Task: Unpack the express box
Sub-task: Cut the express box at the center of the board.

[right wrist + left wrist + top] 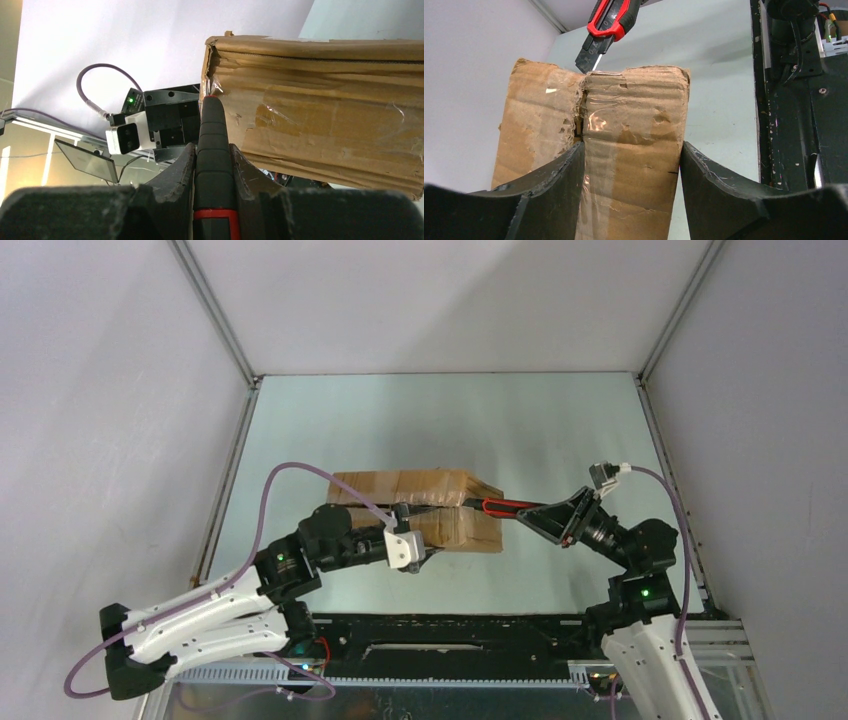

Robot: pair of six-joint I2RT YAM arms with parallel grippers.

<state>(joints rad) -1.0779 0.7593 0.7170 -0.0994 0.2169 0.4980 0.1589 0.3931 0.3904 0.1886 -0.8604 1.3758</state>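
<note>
The left end effector (pixel 631 150) is clamping the box (pixel 400 485); the right end effector (pixel 214 150) is gripping the knife (pixel 505 507), its blade touching the box's taped edge.

A knife (pixel 608 22) with a red and black handle hangs level above a pale green table (pixel 450 415), short blade out, tip pointing left. White walls (pixel 90 390) close in three sides, with grey metal rails (pixel 213 308) at the corners.

tip of the utility knife (pixel 214 145) out of sight against the express box (pixel 325 115), handle past the bottom edge
</note>
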